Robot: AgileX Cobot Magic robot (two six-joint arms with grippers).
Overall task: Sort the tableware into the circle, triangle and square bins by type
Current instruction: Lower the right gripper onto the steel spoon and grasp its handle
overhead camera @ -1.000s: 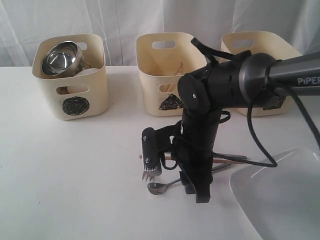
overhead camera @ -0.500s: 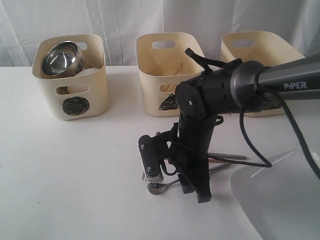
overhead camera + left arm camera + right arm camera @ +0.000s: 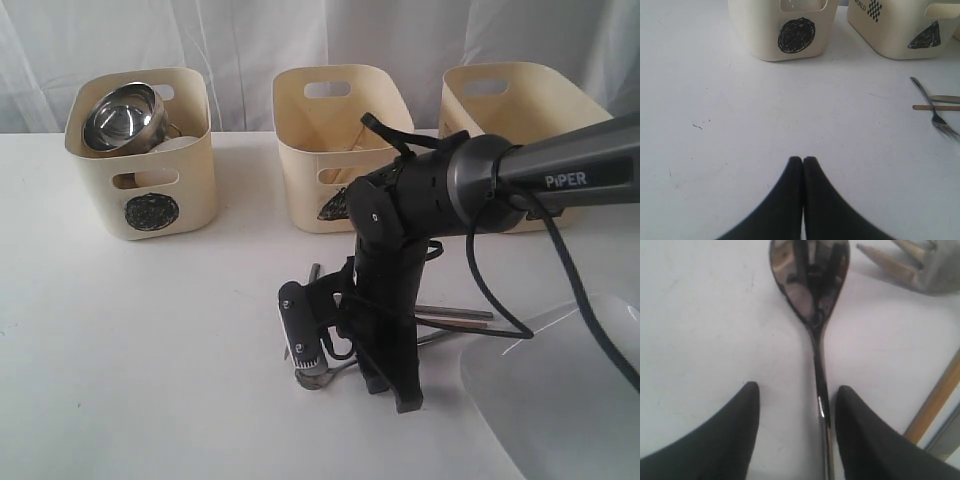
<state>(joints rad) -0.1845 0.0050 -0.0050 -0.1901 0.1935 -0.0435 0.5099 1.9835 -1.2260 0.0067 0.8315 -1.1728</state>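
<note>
**Sorting part-done: round ware is binned, while the flatware and plate are outstanding.**

- **Lower right, exterior view:** a large white squarish plate (image 3: 560, 400) is left on the table, unsorted.
- **Lower centre:** the right gripper (image 3: 797, 390) is lowered with its jaws held wide astride the handle of a steel spoon (image 3: 810, 275). Nothing is gripped yet.
- **Close by, loose on the table and unsorted:**
  - a steel fork (image 3: 930, 102)
  - a wooden chopstick (image 3: 937, 107)
  - a steel knife (image 3: 455, 313)
- **Left gripper (image 3: 803, 160):** the fingers are pressed together and empty, held over bare table. It is not shown in the exterior view.
- **Upper left:** a cream plastic bin with a black scribbled circle (image 3: 100, 200) is loaded with a steel bowl (image 3: 120, 115) and a small round white dish (image 3: 185, 143). The mugs cannot be told apart from these.
- **Upper centre:** in the cream plastic bin with a black scribbled triangle (image 3: 300, 180), a thin pale stick is seen inside, possibly a chopstick.
- **Upper right:** the mark on the third cream plastic bin (image 3: 520, 110) is hidden by the arm. It is judged to be the square one. Its contents are not visible.
</note>
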